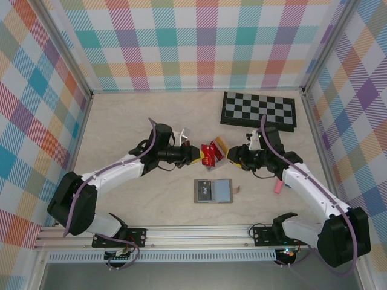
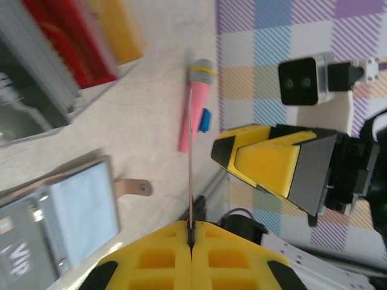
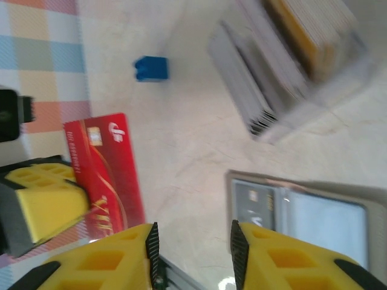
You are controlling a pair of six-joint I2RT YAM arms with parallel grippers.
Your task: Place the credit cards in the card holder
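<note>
Though plaid-walled, a pale tabletop

**Red card gripped, holder open**

Red credit card with gold lettering, pinched at one end in the left claw. Grey card holder flat and open on the counter, dark card in its left half.

Left gripper jaws pinch credit card edge-on; card holder lower left, pink marker beyond.
</note>
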